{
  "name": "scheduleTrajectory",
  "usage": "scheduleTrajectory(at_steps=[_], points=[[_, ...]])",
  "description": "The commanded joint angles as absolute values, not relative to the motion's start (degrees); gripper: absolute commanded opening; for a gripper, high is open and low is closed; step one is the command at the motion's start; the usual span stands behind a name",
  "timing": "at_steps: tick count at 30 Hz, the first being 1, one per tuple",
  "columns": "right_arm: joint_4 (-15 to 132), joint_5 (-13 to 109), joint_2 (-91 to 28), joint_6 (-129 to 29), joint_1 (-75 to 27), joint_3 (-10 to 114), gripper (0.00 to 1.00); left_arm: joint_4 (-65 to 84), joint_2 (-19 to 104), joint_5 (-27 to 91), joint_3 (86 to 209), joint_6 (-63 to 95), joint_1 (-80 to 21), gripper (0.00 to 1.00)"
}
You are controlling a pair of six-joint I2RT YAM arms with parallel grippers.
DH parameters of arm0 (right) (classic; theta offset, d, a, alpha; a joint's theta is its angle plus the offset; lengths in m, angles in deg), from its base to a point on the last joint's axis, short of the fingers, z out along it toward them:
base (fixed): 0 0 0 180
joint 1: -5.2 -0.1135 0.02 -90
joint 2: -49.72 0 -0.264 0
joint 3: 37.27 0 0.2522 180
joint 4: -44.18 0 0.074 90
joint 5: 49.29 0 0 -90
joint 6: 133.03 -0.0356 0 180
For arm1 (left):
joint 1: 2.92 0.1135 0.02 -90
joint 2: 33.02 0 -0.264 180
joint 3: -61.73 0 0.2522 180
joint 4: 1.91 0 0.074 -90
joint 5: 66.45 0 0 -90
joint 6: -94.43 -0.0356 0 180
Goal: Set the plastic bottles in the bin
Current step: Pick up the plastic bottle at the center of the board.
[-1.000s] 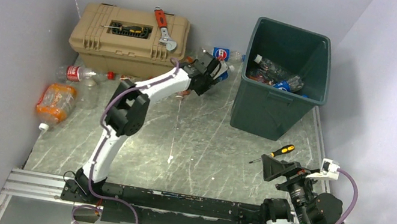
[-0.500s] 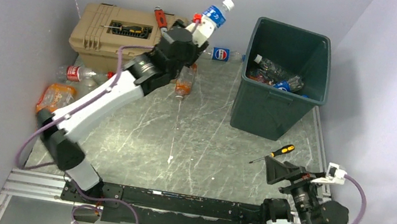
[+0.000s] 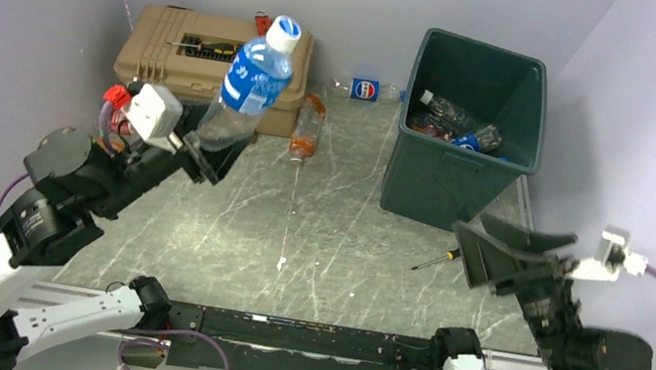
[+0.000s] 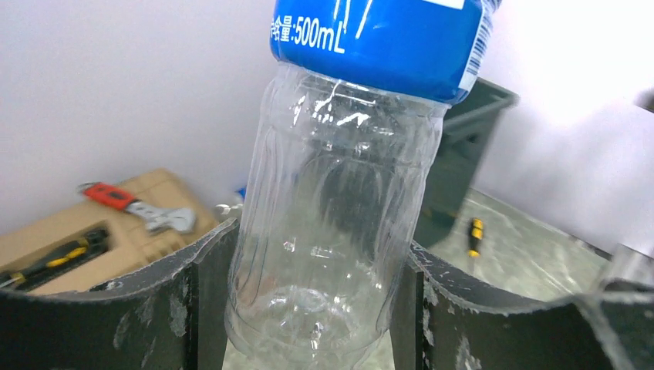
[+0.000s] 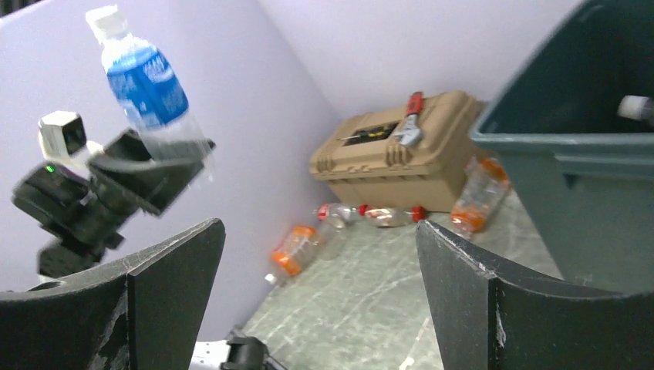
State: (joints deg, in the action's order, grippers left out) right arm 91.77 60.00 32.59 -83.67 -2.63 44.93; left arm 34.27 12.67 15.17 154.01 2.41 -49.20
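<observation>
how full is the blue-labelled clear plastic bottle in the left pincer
Empty. The blue-labelled clear plastic bottle, held in the left pincer, shows no liquid through its walls in the left wrist view.

Toolbox (image 3: 172, 69) back left against the wall, wrench (image 4: 135, 206) and lid screwdriver (image 3: 211, 47) on top of it. Bin (image 3: 444, 189) back right, binned bottles (image 3: 455, 124) inside. Between them, loose bottle (image 3: 306, 129) on the table (image 3: 339, 217) just right of the toolbox, rear bottle (image 3: 367, 89) behind it by the back wall. Side bottles (image 5: 293, 250) lie far left, in front of the toolbox. Floor screwdriver (image 4: 476, 233) before the bin. Left gripper (image 3: 209, 150) clamps raised bottle (image 3: 249, 81) above the table, left of centre; right gripper (image 3: 499, 252), fingers spread wide, near right, before the bin
</observation>
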Motion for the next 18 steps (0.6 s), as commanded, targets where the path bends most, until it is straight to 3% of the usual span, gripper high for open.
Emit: scheduleTrajectory(at_steps=[1, 9, 18], points=[[76.53, 71.77, 23.66, -92.10, -1.09, 47.30, 1.00, 32.64, 8.06, 30.35, 145.68, 9.30, -49.17, 0.41], [67.58, 79.66, 12.61, -95.61, 0.61, 53.36, 0.97, 24.77, 2.73, 34.66, 131.46, 17.05, -49.24, 0.39], [74.21, 79.69, -3.05, -87.54, -3.38, 68.15, 0.97, 16.28, 1.82, 34.92, 124.84, 20.96, -49.24, 0.38]])
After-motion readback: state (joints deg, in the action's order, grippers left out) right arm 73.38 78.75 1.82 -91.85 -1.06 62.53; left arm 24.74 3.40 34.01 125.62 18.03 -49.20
